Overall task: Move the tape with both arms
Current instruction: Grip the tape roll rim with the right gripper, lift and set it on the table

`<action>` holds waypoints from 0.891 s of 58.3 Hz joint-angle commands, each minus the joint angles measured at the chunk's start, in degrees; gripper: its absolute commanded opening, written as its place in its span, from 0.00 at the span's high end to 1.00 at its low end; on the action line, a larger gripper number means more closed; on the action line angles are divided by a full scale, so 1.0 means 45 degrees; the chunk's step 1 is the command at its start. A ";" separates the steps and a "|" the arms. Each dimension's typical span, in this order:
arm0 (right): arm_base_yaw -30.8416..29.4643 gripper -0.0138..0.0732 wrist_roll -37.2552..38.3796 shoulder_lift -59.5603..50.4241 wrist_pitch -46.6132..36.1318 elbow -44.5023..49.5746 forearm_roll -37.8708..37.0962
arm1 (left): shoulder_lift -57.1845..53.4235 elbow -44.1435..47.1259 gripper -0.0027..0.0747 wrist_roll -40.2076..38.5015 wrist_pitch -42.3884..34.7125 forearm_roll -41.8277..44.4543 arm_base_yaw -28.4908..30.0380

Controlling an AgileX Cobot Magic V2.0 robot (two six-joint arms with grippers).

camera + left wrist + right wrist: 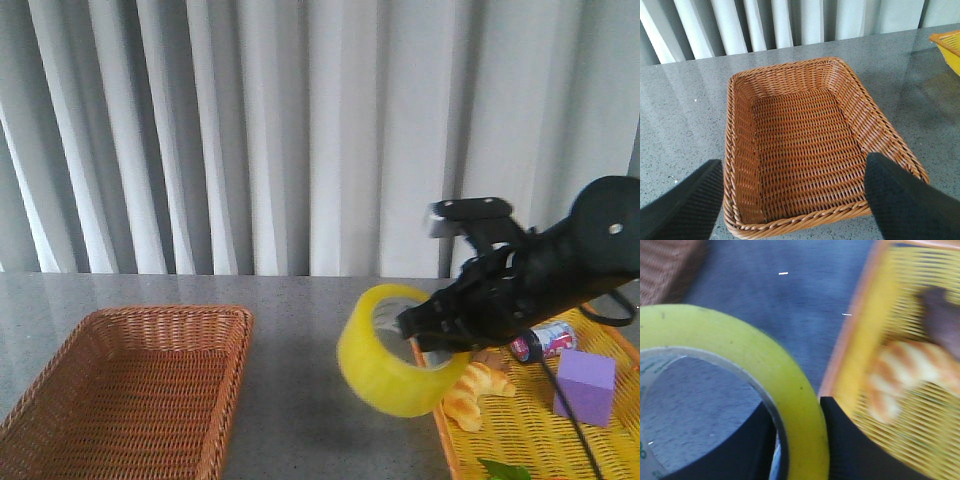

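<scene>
Item: tape (392, 362), large yellow roll, aloft above surface (300, 400) between wicker basket (130, 390) and yellow tray (540, 430). Rigid, light, slick face.

Right pincer (425, 335): clamped across wall, one finger inside core.

Left pincer (795, 200): wide apart, empty; likely hold is opposite wall.

The wide roll of translucent tape (395, 365) is bright yellow with a pale whitish inner core bearing small green print. The black right hand (425, 330) carries a matte dark finish, as do the finely ribbed black fingers (900, 200) of the left hand (790, 200). The rectangular woven wicker basket (130, 385) is warm reddish brown. The plastic mesh tray (540, 440) is yellow with an orange rim. The croissant (478, 392) is golden with paler stripes. The soft block (585, 387) is purple. The stone bench (300, 300) is speckled grey; the pleated curtain (250, 130) is greyish white.
</scene>
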 commanded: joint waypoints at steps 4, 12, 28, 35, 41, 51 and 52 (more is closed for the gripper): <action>0.1574 0.71 -0.0370 0.0301 -0.1538 -0.0449 -0.0519 | 0.0011 -0.0425 0.26 -0.0095 -0.1004 -0.0048 0.0008; 0.2346 0.70 -0.0234 0.1075 -0.2009 -0.0449 -0.1374 | 0.0011 -0.0425 0.26 -0.0095 -0.1004 -0.0048 0.0008; 0.2518 0.68 0.0383 0.2372 -0.2968 -0.0449 -0.2572 | 0.0011 -0.0425 0.26 -0.0095 -0.1004 -0.0048 0.0008; 0.2518 0.67 0.0245 0.2831 -0.3434 -0.0449 -0.2573 | 0.0011 -0.0425 0.26 -0.0095 -0.1004 -0.0048 0.0008; 0.2518 0.64 0.0217 0.3038 -0.3652 -0.0449 -0.2582 | 0.0011 -0.0425 0.26 -0.0095 -0.1004 -0.0048 0.0008; 0.2518 0.50 -0.0087 0.3098 -0.3795 -0.0449 -0.2582 | 0.0011 -0.0425 0.26 -0.0095 -0.1004 -0.0048 0.0008; 0.2518 0.47 -0.0088 0.3098 -0.3794 -0.0449 -0.2582 | 0.0011 -0.0425 0.26 -0.0095 -0.1004 -0.0048 0.0008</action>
